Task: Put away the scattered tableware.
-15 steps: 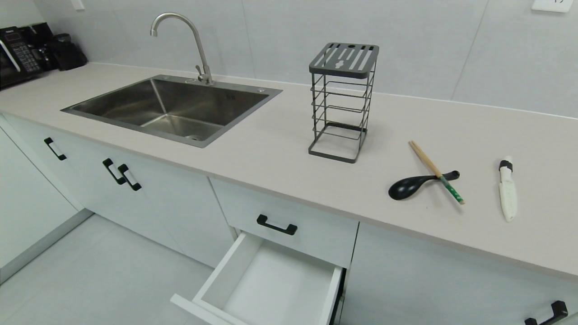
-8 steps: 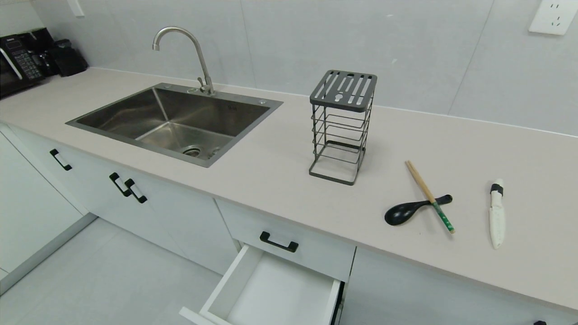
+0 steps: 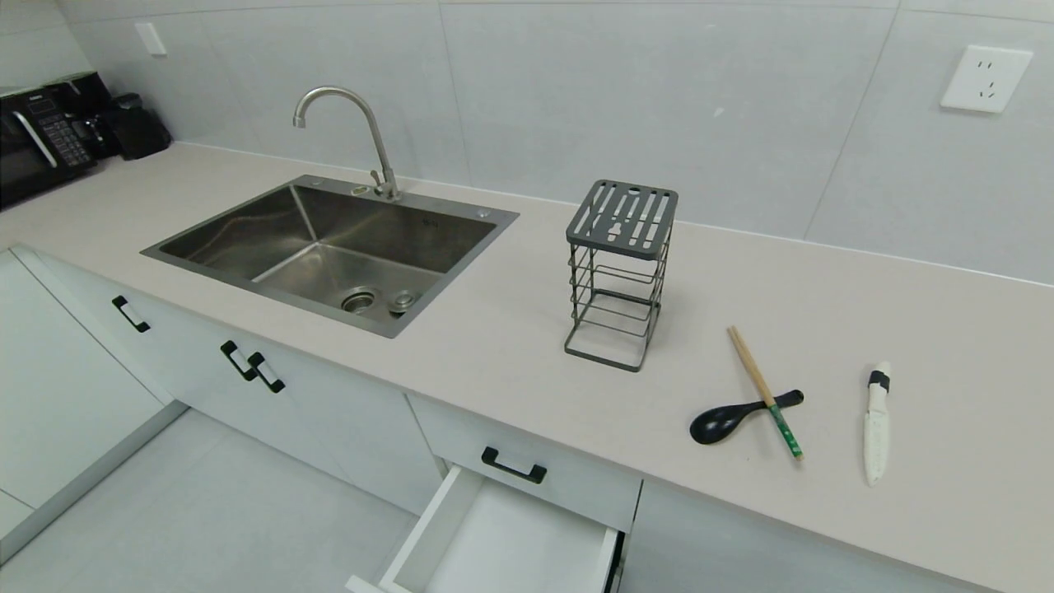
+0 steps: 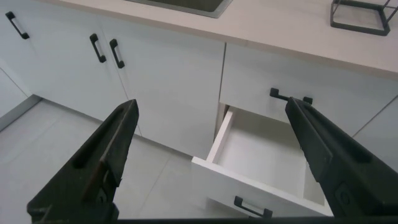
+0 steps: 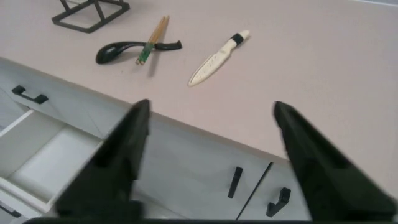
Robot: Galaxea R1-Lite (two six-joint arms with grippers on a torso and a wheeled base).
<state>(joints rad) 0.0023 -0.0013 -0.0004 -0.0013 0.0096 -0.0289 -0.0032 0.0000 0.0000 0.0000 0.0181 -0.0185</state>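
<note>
Left gripper (image 4: 210, 106) and right gripper (image 5: 211, 106) both gape wide, empty, while the black spoon (image 3: 729, 418), chopsticks (image 3: 762, 390) crossing its handle, and white knife (image 3: 877, 422) lie right of the wire rack (image 3: 619, 276), knife farthest out.

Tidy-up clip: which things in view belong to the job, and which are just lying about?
Job: black spoon, chopsticks, white knife; likely places to store them: wire rack, open drawer.
Just there: sink, faucet, microwave, wall socket.
</note>
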